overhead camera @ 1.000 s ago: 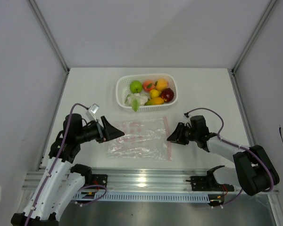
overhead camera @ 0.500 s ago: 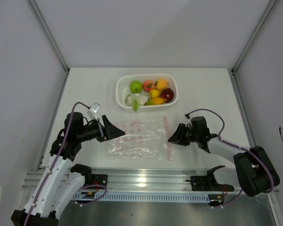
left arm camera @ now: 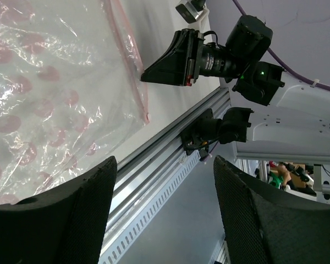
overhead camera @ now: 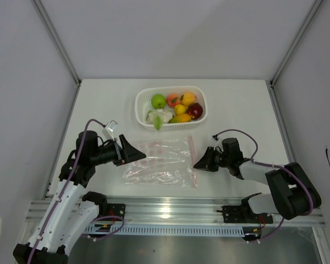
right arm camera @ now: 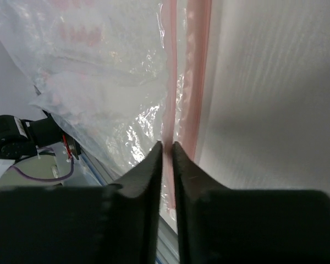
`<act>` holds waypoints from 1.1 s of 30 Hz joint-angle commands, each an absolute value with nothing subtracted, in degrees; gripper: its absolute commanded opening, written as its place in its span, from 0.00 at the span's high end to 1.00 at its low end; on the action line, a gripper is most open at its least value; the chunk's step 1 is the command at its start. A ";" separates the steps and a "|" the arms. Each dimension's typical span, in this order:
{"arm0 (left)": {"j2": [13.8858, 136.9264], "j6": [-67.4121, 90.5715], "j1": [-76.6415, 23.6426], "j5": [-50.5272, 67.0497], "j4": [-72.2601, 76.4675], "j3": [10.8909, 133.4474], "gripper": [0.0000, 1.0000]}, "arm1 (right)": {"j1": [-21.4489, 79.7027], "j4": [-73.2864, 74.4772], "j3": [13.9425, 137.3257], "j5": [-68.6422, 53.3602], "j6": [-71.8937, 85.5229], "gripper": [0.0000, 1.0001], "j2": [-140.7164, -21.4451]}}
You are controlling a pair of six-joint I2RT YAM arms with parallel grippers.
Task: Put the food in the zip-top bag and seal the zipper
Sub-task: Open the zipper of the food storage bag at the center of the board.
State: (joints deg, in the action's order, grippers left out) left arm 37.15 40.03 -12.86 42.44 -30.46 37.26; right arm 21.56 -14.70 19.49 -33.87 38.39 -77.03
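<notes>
Robotics lab test cell.
White bench (overhead camera: 99, 104) boxed by plain grey panels (overhead camera: 176, 38), aluminium rail (overhead camera: 176, 208) along the near edge.

zip-top bag (overhead camera: 159, 164): clear crinkly glossy plastic | basket (overhead camera: 170, 89): white perforated plastic | table (overhead camera: 236, 110): matt

From above and behind the arm bases we look down on the whole tabletop (overhead camera: 99, 104), near edge lowest. Our left wrist view sits high over the zip-top bag (overhead camera: 157, 162), facing right along the near edge to the right arm (left arm camera: 250, 38). Our right wrist view hugs the zipper (right arm camera: 197, 82), facing left toward the left arm (right arm camera: 11, 135); all three share the bag.
</notes>
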 commanded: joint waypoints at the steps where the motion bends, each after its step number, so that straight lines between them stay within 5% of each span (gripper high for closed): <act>1: 37.53 39.55 -13.27 43.16 -29.26 38.05 0.28 | 22.41 -20.83 19.68 -36.30 39.02 0.90 -76.91; 4: 38.76 38.76 -14.23 40.19 -31.36 40.50 0.32 | 23.99 -20.75 20.65 -36.39 39.29 1.00 -75.77; 18: 55.44 36.92 -27.68 19.61 -45.16 62.21 0.36 | 44.38 2.28 47.53 -18.73 28.04 1.00 -73.91; 33: 67.14 36.83 -33.31 8.62 -47.46 69.26 0.34 | 53.96 3.16 54.40 -13.01 27.25 1.00 -76.46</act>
